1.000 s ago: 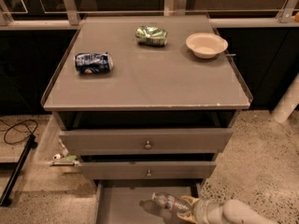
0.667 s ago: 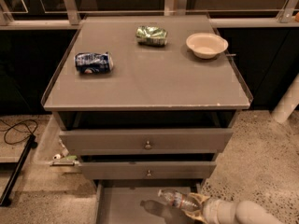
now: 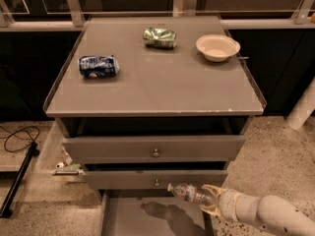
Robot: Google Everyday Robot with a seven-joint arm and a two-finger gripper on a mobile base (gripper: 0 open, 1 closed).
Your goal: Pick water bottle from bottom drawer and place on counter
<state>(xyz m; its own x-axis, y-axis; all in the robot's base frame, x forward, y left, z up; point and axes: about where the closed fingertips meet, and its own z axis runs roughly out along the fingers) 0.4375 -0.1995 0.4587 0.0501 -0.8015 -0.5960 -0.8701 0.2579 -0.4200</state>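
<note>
Down by the drawers: the pincer (image 3: 206,199) is at the bottom right of the view, on the end of the chunky white arm (image 3: 275,215), just in front of the cabinet's lower right corner.

Pincer state: clamped on the base end of the small clear plastic water bottle (image 3: 188,192), the one with the white cap and a red-and-blue label band. Its yellowish fingers (image 3: 212,189) sit one above the bottle and one below.

Bottle position: tilted in the air with the cap pointing left and down, hanging over the open grey bottom drawer (image 3: 123,220). It isn't touching the floor, and you can see its shadow down there. In the view it sits just under the middle drawer front (image 3: 156,179).

Worktop: the broad flat grey worktop (image 3: 162,90) is well above the bottle. There's a crushed blue can (image 3: 98,66) on the left, a crushed green can (image 3: 159,37) at the back middle and a shallow cream bowl (image 3: 217,47) at the back right. Nothing sits on the front half.

Step in hand: I'd call this the carry. The pick looks done, and the bottle isn't placed yet.

Next move: my guess is it needs to back out from the drawer fronts first, so the bottle clears the worktop's overhanging rim. After that it goes up and then in over the bare front area. The bottle is held tilted by its base, so it either gets tipped upright or laid down. If laid down it could roll, so a gentle release well away from the cans and bowl.
</note>
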